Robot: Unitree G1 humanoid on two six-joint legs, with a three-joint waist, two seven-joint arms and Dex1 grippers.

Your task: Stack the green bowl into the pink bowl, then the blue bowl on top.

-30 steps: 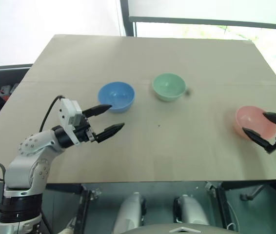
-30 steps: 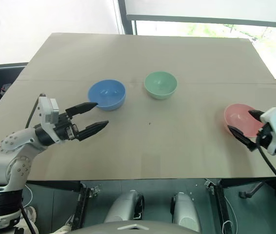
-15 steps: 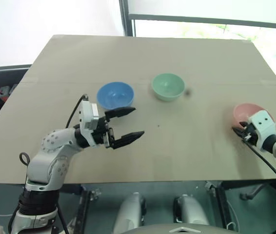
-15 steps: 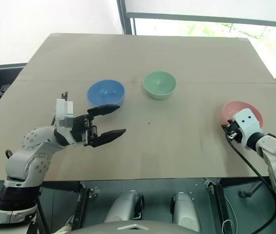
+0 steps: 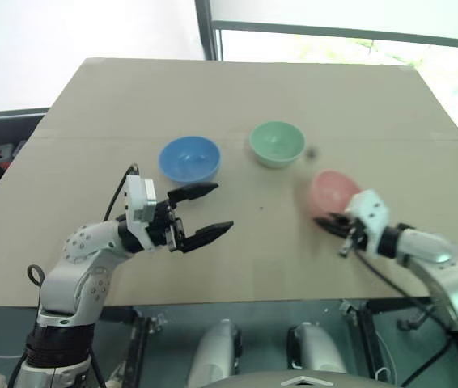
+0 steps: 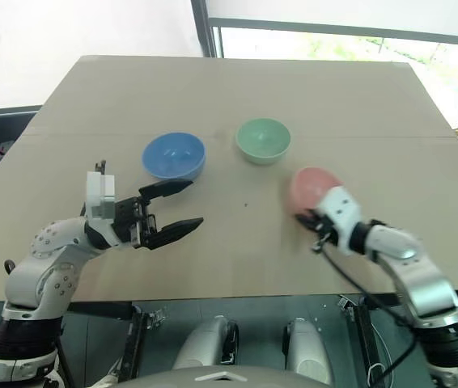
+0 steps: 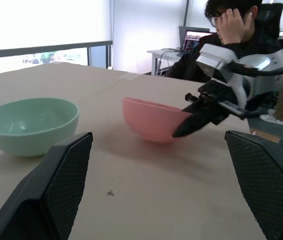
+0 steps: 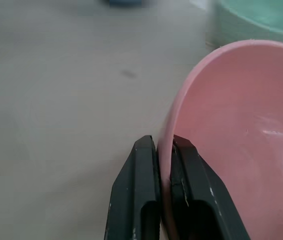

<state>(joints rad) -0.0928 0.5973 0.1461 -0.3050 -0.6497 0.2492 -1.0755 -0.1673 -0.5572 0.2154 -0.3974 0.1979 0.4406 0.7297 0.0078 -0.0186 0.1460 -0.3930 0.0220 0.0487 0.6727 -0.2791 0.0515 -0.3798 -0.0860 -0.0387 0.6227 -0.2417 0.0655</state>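
My right gripper (image 5: pixel 332 221) is shut on the near rim of the pink bowl (image 5: pixel 331 191), which sits right of the table's middle; the right wrist view shows the rim pinched between both fingers (image 8: pixel 144 195). The green bowl (image 5: pixel 277 143) stands just beyond it, toward the back. Left of that sits the blue bowl (image 5: pixel 189 158). In front of the blue bowl my left gripper (image 5: pixel 207 212) hovers open with nothing in it, pointing right. The left wrist view shows the green bowl (image 7: pixel 29 125) and the pink bowl (image 7: pixel 151 119) side by side.
The tan table (image 5: pixel 237 89) has bare surface behind the bowls and along its front edge. A person (image 7: pixel 221 30) sits at a desk beyond the table's right side, with a laptop behind.
My right gripper closed on the pink bowl's rim and dragged it left, from the table's right edge to near the middle. The left arm shifted slightly right, still open.
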